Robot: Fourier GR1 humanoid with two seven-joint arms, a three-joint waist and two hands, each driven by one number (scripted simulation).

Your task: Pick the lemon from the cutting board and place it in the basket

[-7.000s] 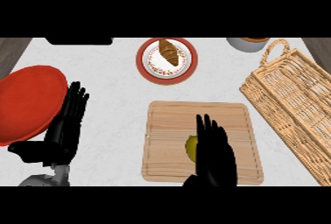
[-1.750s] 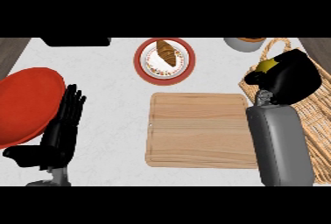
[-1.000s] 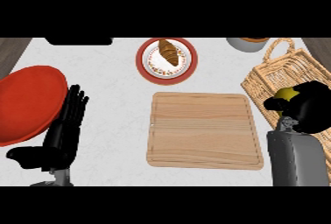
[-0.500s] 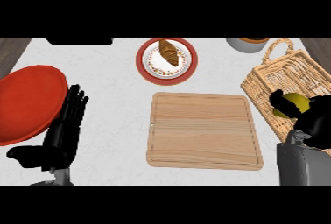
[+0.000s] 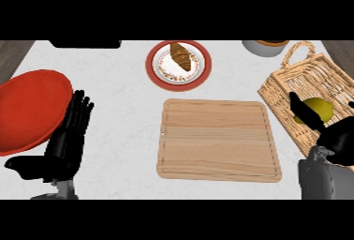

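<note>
Resting in the basket [image 5: 290, 89], lemon [image 5: 317, 108] beside the right hand's [image 5: 336, 138] straightened fingers

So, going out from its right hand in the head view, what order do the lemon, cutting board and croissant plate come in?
From the right hand:
1. Lemon, at its fingers, in the basket.
2. Cutting board, to its left.
3. Croissant plate, top centre.

Kitchen counter setting, pale marbled worktop [image 5: 124, 108] spreading across the view, wooden cutting board [image 5: 217, 140] lying at centre, croissant [image 5: 181, 56] sitting on a red-rimmed plate [image 5: 155, 75], wicker basket [image 5: 290, 93] standing at right, red dish [image 5: 27, 110] lying at left.
</note>
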